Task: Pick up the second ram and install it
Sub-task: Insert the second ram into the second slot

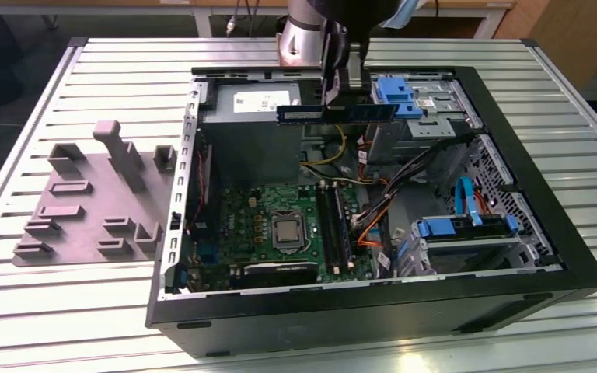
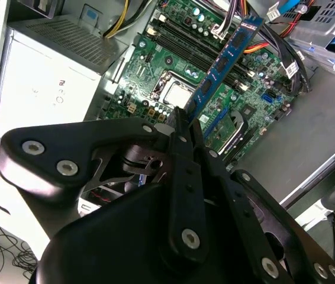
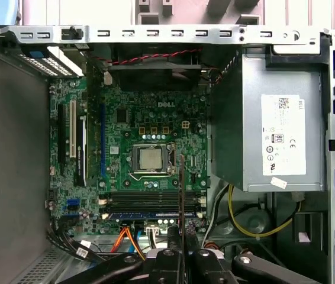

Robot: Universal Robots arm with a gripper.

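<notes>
Here your gripper (image 2: 182, 127) is clenched on the second ram (image 1: 337, 113), holding it above the open computer case (image 1: 547, 256). It looks light, stiff and fragile; grip its edges, not chips.

We see the hand (image 2: 186, 121) pinching the blue second ram (image 2: 225, 56) above the green circuit board (image 2: 173, 65).

Second ram (image 1: 337, 113) above circuit board (image 1: 277, 229)
</notes>
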